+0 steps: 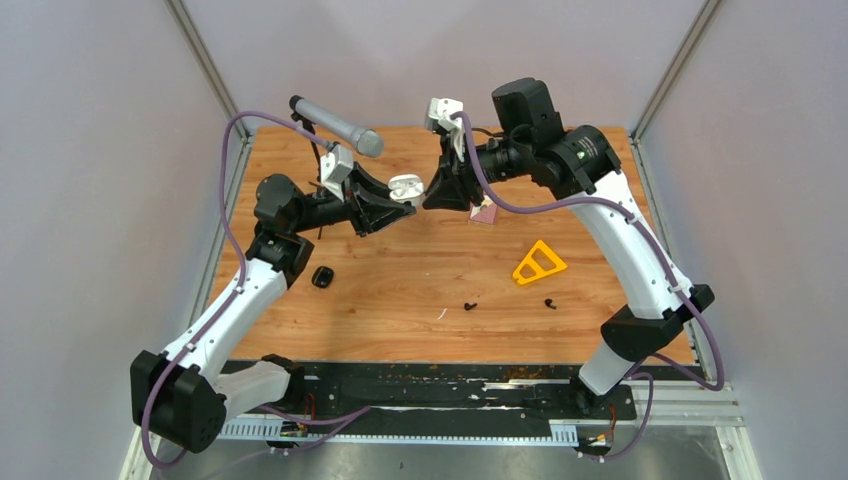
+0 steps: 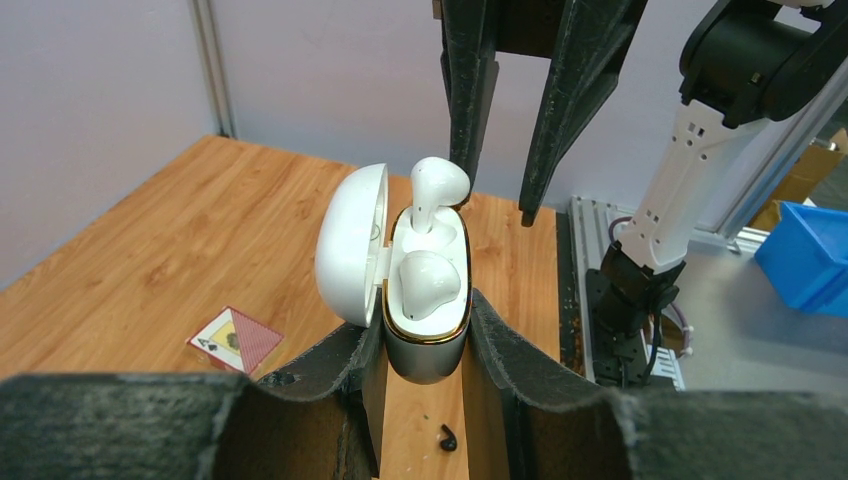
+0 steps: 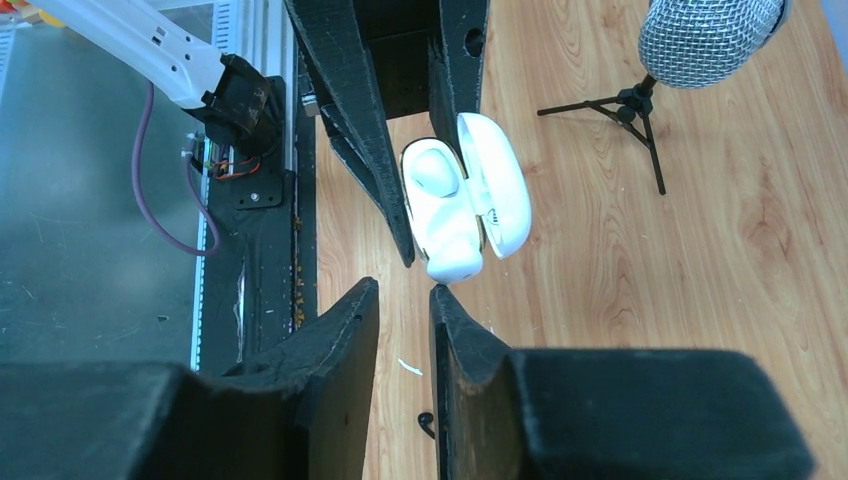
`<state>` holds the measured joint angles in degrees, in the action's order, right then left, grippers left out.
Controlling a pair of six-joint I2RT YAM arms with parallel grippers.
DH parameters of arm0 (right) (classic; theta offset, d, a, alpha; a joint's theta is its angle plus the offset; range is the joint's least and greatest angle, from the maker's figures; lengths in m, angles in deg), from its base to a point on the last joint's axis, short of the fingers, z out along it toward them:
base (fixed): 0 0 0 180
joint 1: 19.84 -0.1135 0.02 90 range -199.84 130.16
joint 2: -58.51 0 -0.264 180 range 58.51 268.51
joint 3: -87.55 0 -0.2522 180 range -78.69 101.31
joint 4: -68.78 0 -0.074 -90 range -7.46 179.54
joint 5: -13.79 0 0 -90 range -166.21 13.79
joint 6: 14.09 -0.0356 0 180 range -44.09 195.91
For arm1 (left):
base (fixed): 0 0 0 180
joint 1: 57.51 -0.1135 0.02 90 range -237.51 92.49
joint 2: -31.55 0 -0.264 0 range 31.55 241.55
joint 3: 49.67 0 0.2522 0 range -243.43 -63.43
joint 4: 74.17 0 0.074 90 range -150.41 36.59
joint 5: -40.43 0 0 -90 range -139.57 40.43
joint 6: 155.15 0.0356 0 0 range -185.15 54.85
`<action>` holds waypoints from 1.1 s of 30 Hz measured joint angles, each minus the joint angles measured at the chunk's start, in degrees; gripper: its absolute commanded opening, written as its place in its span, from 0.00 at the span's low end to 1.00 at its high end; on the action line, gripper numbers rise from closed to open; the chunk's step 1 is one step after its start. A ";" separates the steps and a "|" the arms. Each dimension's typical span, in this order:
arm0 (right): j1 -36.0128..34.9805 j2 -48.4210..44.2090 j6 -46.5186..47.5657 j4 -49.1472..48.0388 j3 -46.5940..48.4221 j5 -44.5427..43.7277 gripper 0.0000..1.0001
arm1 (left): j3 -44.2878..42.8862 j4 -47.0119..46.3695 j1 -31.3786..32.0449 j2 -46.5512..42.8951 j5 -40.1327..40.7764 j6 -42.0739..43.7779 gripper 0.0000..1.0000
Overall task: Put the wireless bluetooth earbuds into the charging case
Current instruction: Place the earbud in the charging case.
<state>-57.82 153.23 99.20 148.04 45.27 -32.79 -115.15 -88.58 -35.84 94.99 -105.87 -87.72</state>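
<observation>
My left gripper (image 1: 398, 205) is shut on the base of a white charging case (image 2: 425, 350) and holds it above the table with its lid (image 2: 350, 245) open. One white earbud (image 2: 428, 283) sits in its socket. The other white earbud (image 2: 438, 190) stands in the far socket and sticks up out of it. My right gripper (image 3: 403, 292) is open by a narrow gap and empty. One of its fingertips (image 3: 440, 298) is right at that earbud's top (image 3: 455, 262). Two black earbuds (image 1: 470, 306) (image 1: 549, 302) lie on the table near the front.
A black case (image 1: 322, 277) lies at the left. A yellow triangle (image 1: 539, 262) lies at the right and a playing card (image 1: 486, 212) under the right gripper. A microphone (image 1: 335, 125) on a small tripod stands at the back left. A thin white sliver (image 1: 441, 314) lies near the black earbuds.
</observation>
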 measured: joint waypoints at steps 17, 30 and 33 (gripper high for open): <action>-1.68 1.51 1.62 -0.24 3.10 1.18 0.32 | 0.48 0.13 0.33 0.07 -0.72 0.28 0.00; -2.95 -7.58 26.51 3.50 -0.50 -4.39 0.43 | 1.64 -2.38 0.35 0.59 -8.28 -0.13 0.00; -6.05 -8.44 33.24 4.81 -1.81 -7.58 0.44 | 1.81 -2.54 0.33 0.59 -9.01 -0.17 0.00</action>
<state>-63.87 144.79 132.45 152.85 43.46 -40.38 -113.34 -91.11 -35.51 95.58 -114.87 -87.89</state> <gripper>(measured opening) 0.432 0.356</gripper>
